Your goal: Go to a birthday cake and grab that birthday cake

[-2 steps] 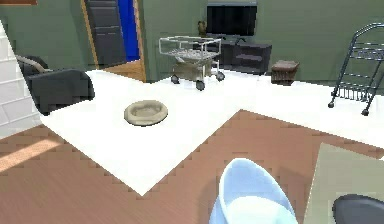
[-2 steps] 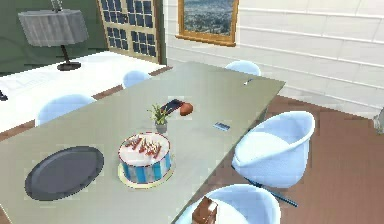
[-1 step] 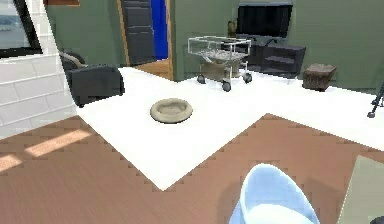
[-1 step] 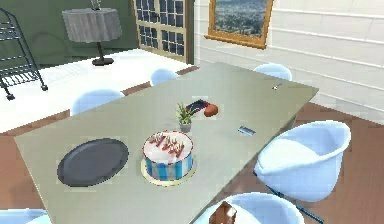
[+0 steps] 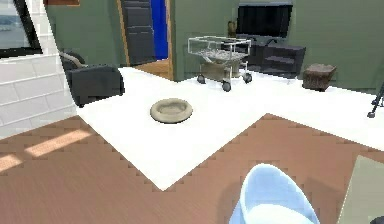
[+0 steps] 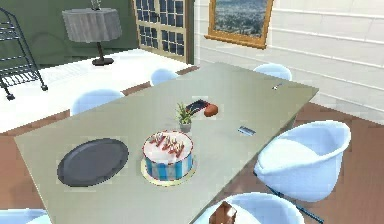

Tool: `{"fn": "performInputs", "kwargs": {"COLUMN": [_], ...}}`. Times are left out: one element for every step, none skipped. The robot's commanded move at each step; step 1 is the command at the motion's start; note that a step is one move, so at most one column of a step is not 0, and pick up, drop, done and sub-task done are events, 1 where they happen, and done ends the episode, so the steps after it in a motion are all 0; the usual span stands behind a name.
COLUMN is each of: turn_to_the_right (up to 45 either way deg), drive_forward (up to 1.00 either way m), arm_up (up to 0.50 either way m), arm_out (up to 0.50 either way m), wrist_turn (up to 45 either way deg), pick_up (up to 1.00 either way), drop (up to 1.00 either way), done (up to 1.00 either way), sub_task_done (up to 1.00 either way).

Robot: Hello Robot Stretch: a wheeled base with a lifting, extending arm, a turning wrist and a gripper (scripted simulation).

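Observation:
A round birthday cake (image 6: 168,157) stands on the long grey-green table (image 6: 240,90) in the arm side view, near the table's near edge and a little left of the middle. Its side has blue and white stripes. The top is white with red decoration.
On the table also lie a dark round plate (image 6: 93,161), a small potted plant (image 6: 185,115) and a dark object (image 6: 205,106). Light blue chairs (image 6: 300,155) ring the table. In the forward view a round pet bed (image 5: 171,110), a wheeled cart (image 5: 222,58) and a dark armchair (image 5: 95,80) stand on the white floor.

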Motion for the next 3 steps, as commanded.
{"fn": "performInputs", "kwargs": {"turn_to_the_right": [0.0, 0.0, 0.0], "drive_forward": [0.00, 0.00, 0.00], "arm_up": [0.38, 0.00, 0.00], "arm_out": [0.00, 0.24, 0.00], "wrist_turn": [0.0, 0.0, 45.0], "pick_up": [0.00, 0.00, 0.00], "drop": [0.00, 0.00, 0.00], "done": [0.00, 0.00, 0.00], "sub_task_done": [0.00, 0.00, 0.00]}}
